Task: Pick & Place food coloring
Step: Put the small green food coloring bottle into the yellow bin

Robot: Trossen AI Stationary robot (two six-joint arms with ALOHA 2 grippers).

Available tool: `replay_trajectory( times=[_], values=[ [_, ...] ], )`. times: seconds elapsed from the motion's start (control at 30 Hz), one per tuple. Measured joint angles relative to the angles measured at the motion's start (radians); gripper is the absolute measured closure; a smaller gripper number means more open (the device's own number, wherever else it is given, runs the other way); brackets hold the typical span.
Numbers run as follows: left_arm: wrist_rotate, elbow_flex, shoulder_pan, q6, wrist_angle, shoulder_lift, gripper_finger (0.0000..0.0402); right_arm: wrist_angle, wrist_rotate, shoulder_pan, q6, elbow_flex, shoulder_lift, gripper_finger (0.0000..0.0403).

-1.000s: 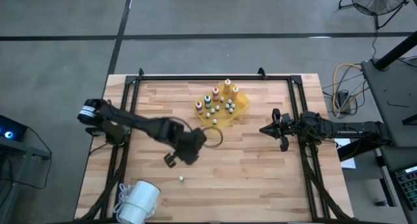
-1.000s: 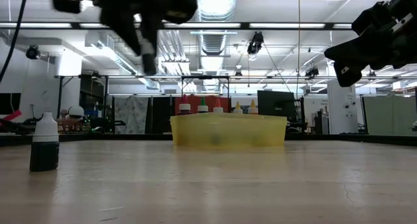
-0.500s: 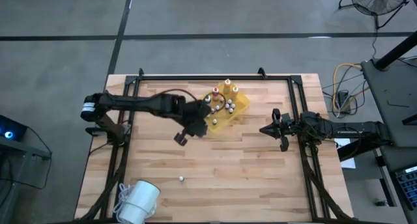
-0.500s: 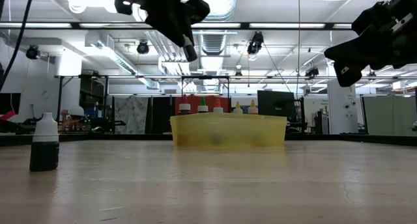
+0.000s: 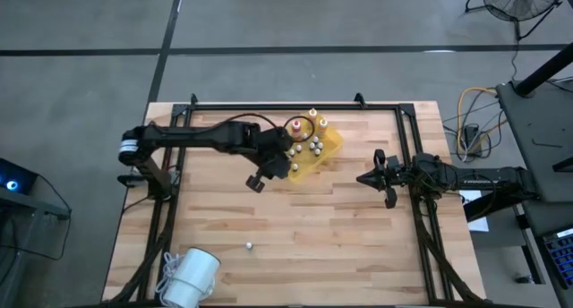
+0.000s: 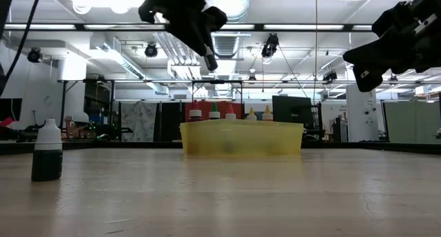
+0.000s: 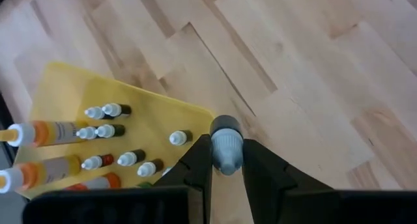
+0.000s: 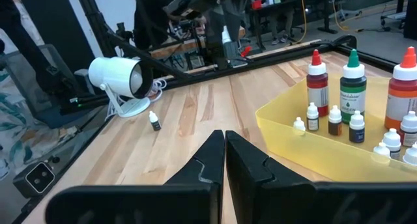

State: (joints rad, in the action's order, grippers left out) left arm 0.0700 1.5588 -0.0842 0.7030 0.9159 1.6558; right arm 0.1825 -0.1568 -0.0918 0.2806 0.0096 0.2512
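A tiny white-capped bottle [image 7: 226, 148] rides clamped between the fingers of the left gripper [image 5: 288, 159], which hangs in the air over the nine o'clock edge of the yellow tray [image 5: 333, 145] on the wooden table [image 5: 340, 227]. Seen level across the table, the gripper [image 6: 207, 58] is well above the tray [image 6: 241, 139] rather than down in it. The tray already holds a cluster of small dropper bottles, and at its twelve o'clock side the taller food coloring bottles, red [image 8: 316, 79], green [image 8: 352, 82] and orange [image 8: 401, 87], stand upright. One more small bottle [image 5: 249, 246] stands alone on the boards toward six o'clock, well apart from the tray. The right gripper [image 5: 377, 176] waits at three o'clock, fingers pressed together on nothing.

By their look these bottles are light, stiff plastic, smooth enough to slip and narrow enough to topple. A hold across the body just under the cap seems safest, since the tapered cap would likely squirt out of a pinch.
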Motion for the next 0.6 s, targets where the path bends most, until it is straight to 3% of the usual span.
replay_trajectory(
  times=[0.3, 0.6],
  values=[
    [-0.001, 0.064, -0.044, -0.003, 0.018, 0.067, 0.0358, 0.000, 0.001, 0.000, 0.000, 0.000, 0.001, 0.0394],
    [-0.003, 0.169, -0.098, -0.102, 0.028, 0.163, 0.0358, 0.000, 0.000, 0.000, 0.000, 0.000, 0.000, 0.0394]
  ],
)
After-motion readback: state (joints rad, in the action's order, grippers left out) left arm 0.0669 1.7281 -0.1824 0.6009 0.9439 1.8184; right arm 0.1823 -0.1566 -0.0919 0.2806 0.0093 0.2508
